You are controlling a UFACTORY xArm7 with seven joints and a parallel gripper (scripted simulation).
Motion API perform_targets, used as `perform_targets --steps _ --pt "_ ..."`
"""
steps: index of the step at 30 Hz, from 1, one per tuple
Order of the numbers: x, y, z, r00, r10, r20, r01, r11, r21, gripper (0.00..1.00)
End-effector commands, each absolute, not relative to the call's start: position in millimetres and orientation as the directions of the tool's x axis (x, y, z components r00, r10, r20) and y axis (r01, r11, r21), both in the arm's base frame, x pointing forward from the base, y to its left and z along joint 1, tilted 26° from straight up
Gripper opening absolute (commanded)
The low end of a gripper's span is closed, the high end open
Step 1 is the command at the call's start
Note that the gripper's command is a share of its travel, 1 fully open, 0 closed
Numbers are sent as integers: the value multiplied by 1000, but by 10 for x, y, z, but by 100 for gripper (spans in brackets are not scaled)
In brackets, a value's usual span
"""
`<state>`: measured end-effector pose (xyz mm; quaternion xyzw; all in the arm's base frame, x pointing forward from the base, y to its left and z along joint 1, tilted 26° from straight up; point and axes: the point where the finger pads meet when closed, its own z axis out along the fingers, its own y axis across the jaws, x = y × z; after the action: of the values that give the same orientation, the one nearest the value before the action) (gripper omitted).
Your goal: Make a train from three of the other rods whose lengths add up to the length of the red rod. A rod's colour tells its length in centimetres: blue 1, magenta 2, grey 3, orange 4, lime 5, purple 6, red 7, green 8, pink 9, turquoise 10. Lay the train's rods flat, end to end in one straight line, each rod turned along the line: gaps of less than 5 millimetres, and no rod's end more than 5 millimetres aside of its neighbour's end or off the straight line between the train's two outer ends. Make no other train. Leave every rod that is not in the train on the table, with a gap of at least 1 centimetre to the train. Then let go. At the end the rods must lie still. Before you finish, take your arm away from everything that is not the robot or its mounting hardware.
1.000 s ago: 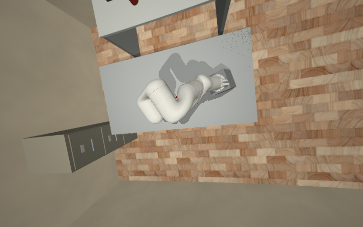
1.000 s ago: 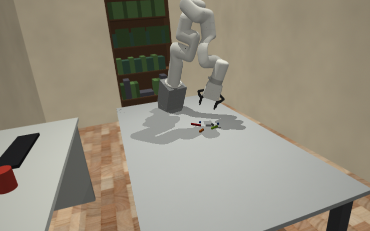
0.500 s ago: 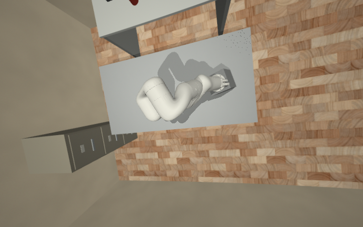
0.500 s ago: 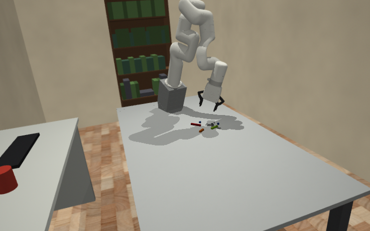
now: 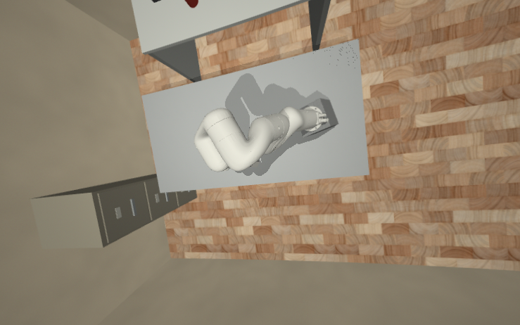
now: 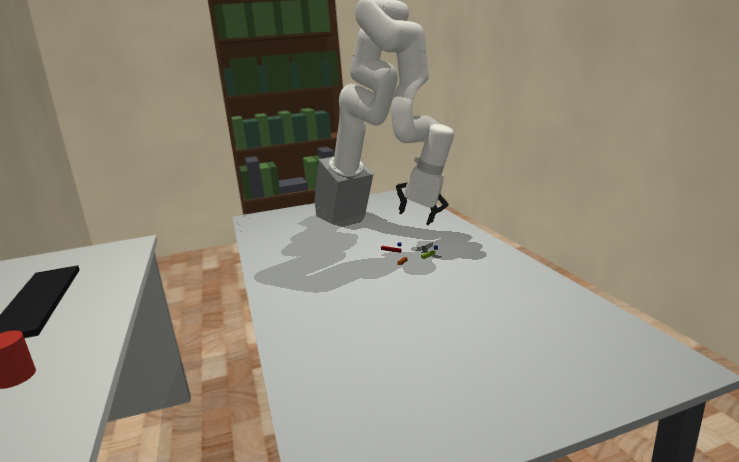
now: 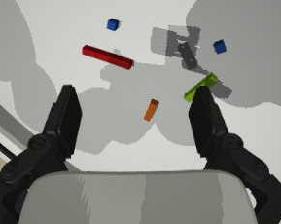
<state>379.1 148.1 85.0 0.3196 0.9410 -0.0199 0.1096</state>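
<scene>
My gripper [image 6: 415, 216] [image 7: 135, 98] is open and empty, high above the table. The red rod [image 6: 391, 249] [image 7: 107, 56] lies flat. The orange rod [image 6: 402, 260] [image 7: 151, 110] lies apart from it, turned another way. The lime rod [image 6: 428, 254] [image 7: 210, 80] is partly behind the right finger in the wrist view. The grey rod [image 7: 188, 56] lies in shadow beyond the lime one, apart from it. One blue rod [image 6: 399, 244] [image 7: 113, 24] lies beyond the red rod, another blue rod [image 6: 435, 247] [image 7: 220, 47] right of the grey rod. The arm hides the rods in the top view.
The rods lie scattered on the grey table [image 5: 181, 169] [image 6: 446, 344]. The arm's base block [image 5: 329, 115] [image 6: 342, 198] stands on its far part in the exterior view. A separate desk [image 6: 68, 298] with a red mug [image 6: 7, 361] stands beside the table.
</scene>
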Motion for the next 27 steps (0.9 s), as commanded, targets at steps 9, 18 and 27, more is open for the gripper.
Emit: perform_targets --steps 9,18,27 --pt "3821 1507 785 -701 680 -213 685 726 65 100" --pt "3821 1507 785 -701 680 -213 685 726 65 100" --pt "3855 1561 701 -563 807 -178 799 586 132 100"
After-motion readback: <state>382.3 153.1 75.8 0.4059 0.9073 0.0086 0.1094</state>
